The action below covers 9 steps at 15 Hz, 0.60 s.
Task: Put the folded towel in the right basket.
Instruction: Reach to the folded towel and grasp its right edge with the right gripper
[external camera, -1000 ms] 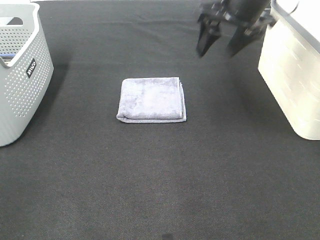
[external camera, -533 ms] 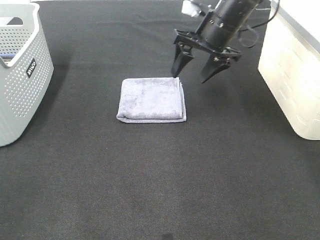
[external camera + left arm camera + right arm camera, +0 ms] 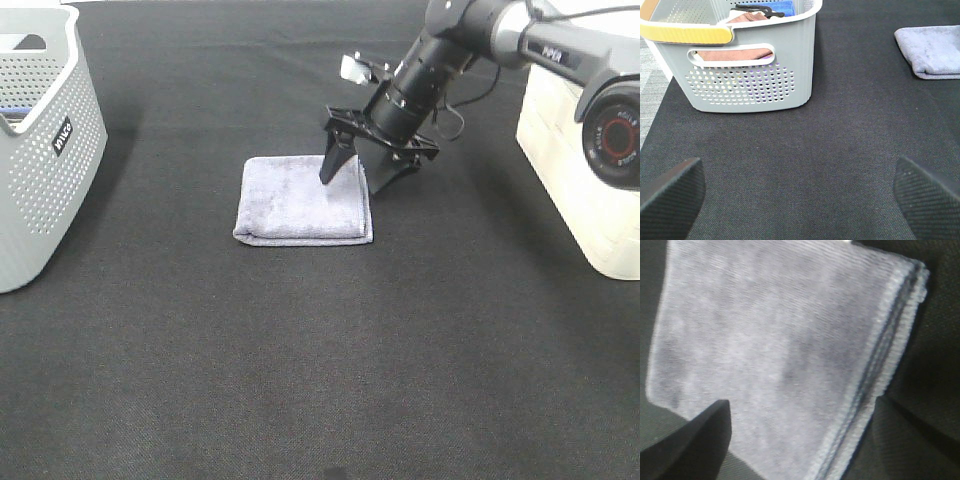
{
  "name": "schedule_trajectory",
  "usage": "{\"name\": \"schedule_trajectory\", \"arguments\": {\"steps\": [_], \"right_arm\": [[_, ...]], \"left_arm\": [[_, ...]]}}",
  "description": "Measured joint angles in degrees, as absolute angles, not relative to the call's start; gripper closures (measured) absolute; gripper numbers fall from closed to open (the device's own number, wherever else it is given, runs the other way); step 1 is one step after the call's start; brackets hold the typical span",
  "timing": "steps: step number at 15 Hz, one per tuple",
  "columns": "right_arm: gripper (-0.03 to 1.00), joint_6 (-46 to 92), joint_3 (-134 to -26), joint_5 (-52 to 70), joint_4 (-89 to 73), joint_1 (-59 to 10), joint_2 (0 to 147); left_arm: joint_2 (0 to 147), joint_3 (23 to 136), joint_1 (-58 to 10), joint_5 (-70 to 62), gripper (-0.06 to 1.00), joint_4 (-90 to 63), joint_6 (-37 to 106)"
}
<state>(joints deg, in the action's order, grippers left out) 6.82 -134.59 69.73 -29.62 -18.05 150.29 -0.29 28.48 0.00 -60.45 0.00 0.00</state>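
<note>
The folded grey towel (image 3: 300,200) lies flat on the black mat in the middle. My right gripper (image 3: 352,180) is open and low over the towel's right edge, one finger over the towel and the other just past its edge. The right wrist view shows the towel (image 3: 775,350) close up, filling the space between the open fingers. The right basket (image 3: 585,150) is white and stands at the right edge. My left gripper (image 3: 800,200) is open and empty over bare mat, and the towel (image 3: 932,50) shows far off in its view.
A grey perforated basket (image 3: 40,150) stands at the left edge; the left wrist view shows cloths inside this basket (image 3: 740,65). The black mat (image 3: 320,360) covers the table.
My right gripper has come down and to the left from the back right, from high above the mat to just over the towel's right edge. It has stayed open. The towel has not moved.
</note>
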Motion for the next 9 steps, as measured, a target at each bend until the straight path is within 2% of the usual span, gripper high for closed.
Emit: {"name": "schedule_trajectory", "arguments": {"steps": [9], "right_arm": [[0.23,8.82,-134.76,69.73,-30.42,-15.24,151.89]], "left_arm": [[-0.29,28.48,0.00,-60.45,-0.03,0.00,0.00]]}}
